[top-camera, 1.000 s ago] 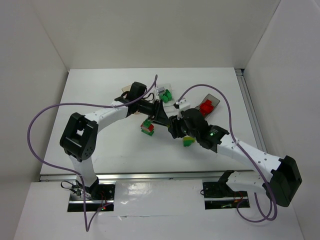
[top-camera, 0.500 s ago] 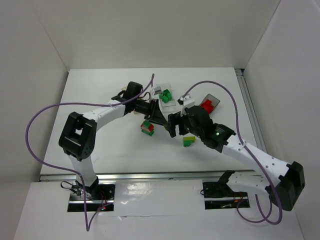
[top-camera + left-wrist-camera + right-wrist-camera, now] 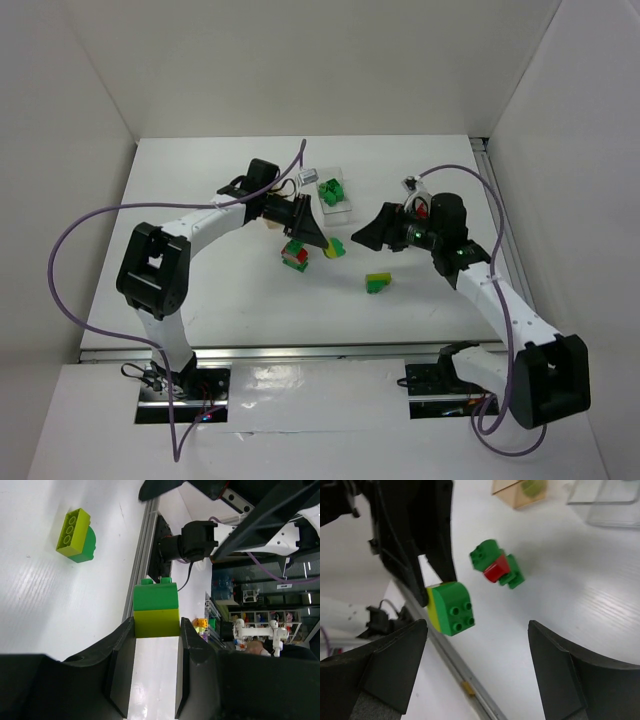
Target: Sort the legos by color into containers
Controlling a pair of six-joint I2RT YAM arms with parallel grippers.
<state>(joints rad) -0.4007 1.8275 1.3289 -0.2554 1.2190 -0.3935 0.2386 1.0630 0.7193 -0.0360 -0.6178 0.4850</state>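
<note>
My left gripper (image 3: 325, 245) (image 3: 156, 629) is shut on a two-colour lego stack (image 3: 336, 247) (image 3: 155, 608) (image 3: 450, 608), green over yellow-green, held well above the table. My right gripper (image 3: 360, 239) (image 3: 476, 667) stands open a little to the right of that stack, with nothing between its fingers. A green-and-red stack (image 3: 296, 255) (image 3: 497, 569) lies on the table under the left arm. A yellow-green and green stack (image 3: 378, 283) (image 3: 75, 535) lies nearer the front. The clear container (image 3: 345, 208) (image 3: 607, 502) holds green legos (image 3: 332, 191). The orange-tan container (image 3: 520, 492) shows a yellow-green piece inside.
A red lego (image 3: 421, 209) peeks out behind the right wrist; the bin around it is mostly hidden. Purple cables loop over both arms. White walls enclose the table on three sides, and a metal rail runs along its front edge.
The right gripper has opened, let go of the green and yellow-green stack, and drawn back to the right. The left gripper keeps its hold on the stack.
</note>
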